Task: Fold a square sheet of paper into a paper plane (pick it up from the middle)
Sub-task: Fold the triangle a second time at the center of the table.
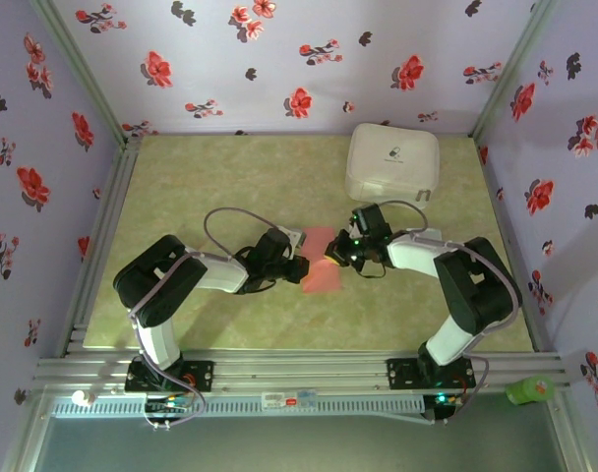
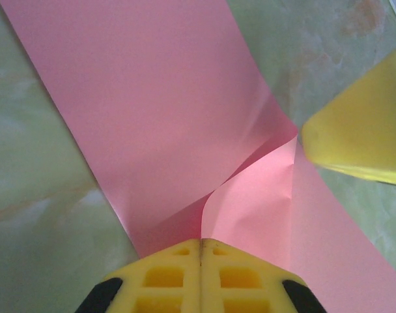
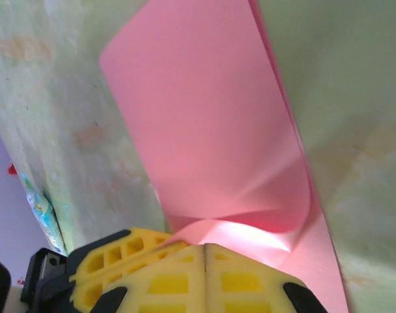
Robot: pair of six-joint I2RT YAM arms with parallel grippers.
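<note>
Thin salmon-red square sheet of paper [image 1: 322, 265] mid-frame: left gripper [image 2: 200, 246] & right gripper [image 3: 204, 251] each pinching it. Move both evenly, align edges b4 creasing.

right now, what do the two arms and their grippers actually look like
Both arms pair bulky black joint housings with white link shells: left arm, right arm. A thin grey cable loops off each. The left gripper and right gripper have yellow fingers with square grid cut-outs on black mounts. A small green light glows at the right wrist.
</note>
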